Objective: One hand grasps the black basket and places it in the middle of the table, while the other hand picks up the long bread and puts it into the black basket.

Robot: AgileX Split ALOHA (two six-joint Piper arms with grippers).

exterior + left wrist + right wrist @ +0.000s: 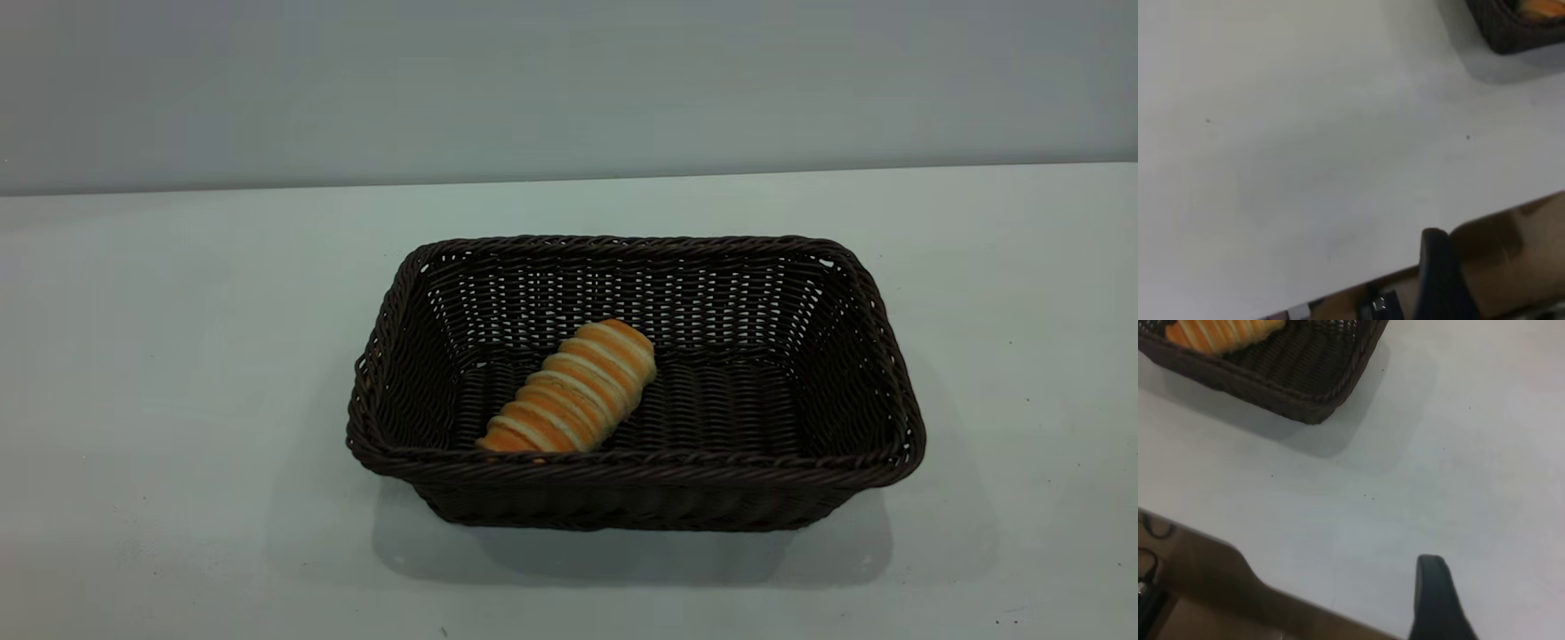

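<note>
Bread point(573, 391) lies in the basket point(640, 471) mid-table point(178, 356), well clear of both grippers; finger openings cannot be told; task looks complete.

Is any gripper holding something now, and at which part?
Nothing is held. The long bread lies free inside the black basket, and no gripper touches either.

Both grippers point(1441, 280) point(1435, 600) apparently parked aside

A corner of the dark woven wicker basket point(1313, 393) sits on the plain white bench point(1418, 473), holding the orange-golden ridged bread roll point(1221, 332) — only partly in frame. One black tapering finger point(1435, 597) of the right gripper hangs well apart from the basket.
</note>
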